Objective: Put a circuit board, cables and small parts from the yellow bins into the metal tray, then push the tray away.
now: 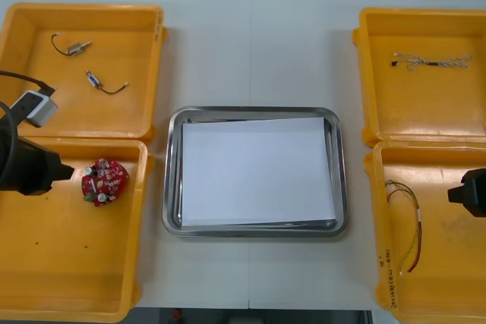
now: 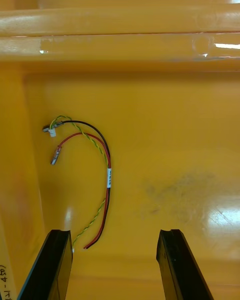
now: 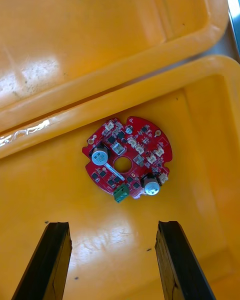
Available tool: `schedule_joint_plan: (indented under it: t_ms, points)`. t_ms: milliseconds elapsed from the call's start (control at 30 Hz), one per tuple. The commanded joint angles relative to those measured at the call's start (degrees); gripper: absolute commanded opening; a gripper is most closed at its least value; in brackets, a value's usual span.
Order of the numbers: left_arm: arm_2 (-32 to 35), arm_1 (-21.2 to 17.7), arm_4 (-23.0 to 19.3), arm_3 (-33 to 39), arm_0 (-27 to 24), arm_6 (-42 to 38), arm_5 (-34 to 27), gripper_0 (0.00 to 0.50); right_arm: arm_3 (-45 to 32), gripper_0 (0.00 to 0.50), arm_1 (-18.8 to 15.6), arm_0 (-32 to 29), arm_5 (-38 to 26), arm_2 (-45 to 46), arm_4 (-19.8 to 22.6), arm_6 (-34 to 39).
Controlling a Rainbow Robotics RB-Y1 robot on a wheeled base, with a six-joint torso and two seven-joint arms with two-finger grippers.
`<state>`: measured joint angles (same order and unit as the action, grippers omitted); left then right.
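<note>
A round red circuit board [image 1: 104, 181] lies in the near left yellow bin [image 1: 68, 263]. My left gripper [image 1: 67, 173] hovers just left of it. In the left wrist view its fingers [image 3: 52, 260] stand open, with the board [image 3: 129, 157] a little beyond the tips. My right gripper [image 1: 457, 193] hangs over the near right bin [image 1: 448, 278]. It is open [image 2: 115, 265] above the bin floor, and the red and yellow cable [image 2: 95, 180] lies just past its fingertips. The metal tray [image 1: 173, 172], white inside, sits between the bins.
The far left bin [image 1: 114, 111] holds two small metal parts [image 1: 76, 48] [image 1: 95, 79] with thin black leads. A twisted blue and white cable [image 1: 431, 61] lies in the far right bin [image 1: 425, 111]. Bare table stretches beyond the tray.
</note>
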<state>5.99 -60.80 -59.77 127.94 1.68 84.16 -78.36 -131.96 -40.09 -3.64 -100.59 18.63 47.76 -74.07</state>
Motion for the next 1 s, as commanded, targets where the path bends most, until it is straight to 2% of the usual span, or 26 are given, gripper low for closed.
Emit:
schedule_joint_plan:
  t_ms: [33,167,267,533,700,900,1000]
  points:
    - [-3.53,-5.91,-1.22,1.7,2.36,7.86,5.67,0.5,-1.81,0.5,1.86,-0.58,-0.4,-2.99,-4.17,2.7]
    - [-6.87,-8.64,-1.31,1.7,2.72,10.49,11.47,0.5,-1.81,0.5,3.88,0.3,-0.4,-6.06,-9.62,2.79]
    - [-9.15,-10.66,-1.49,1.7,2.63,11.81,14.55,0.5,-1.81,0.5,5.02,0.39,-0.4,-7.56,-11.82,2.79]
    - [-14.16,-14.88,-1.49,1.7,1.93,15.77,18.86,0.5,1.79,0.5,8.1,0.91,-0.4,-8.0,-12.69,2.35]
    - [-17.5,-16.81,-0.96,1.43,-0.18,18.49,20.88,0.5,4.34,0.5,8.45,0.91,1.09,-9.23,-13.84,2.17]
    - [-24.09,-18.57,1.5,1.43,-4.93,18.93,23.43,0.5,6.54,0.5,8.45,0.91,5.31,-13.01,-17.88,2.7]
    - [-27.17,-18.83,3.52,0.99,-7.3,18.93,24.48,0.5,7.51,0.5,8.45,0.91,6.72,-13.8,-18.5,2.96]
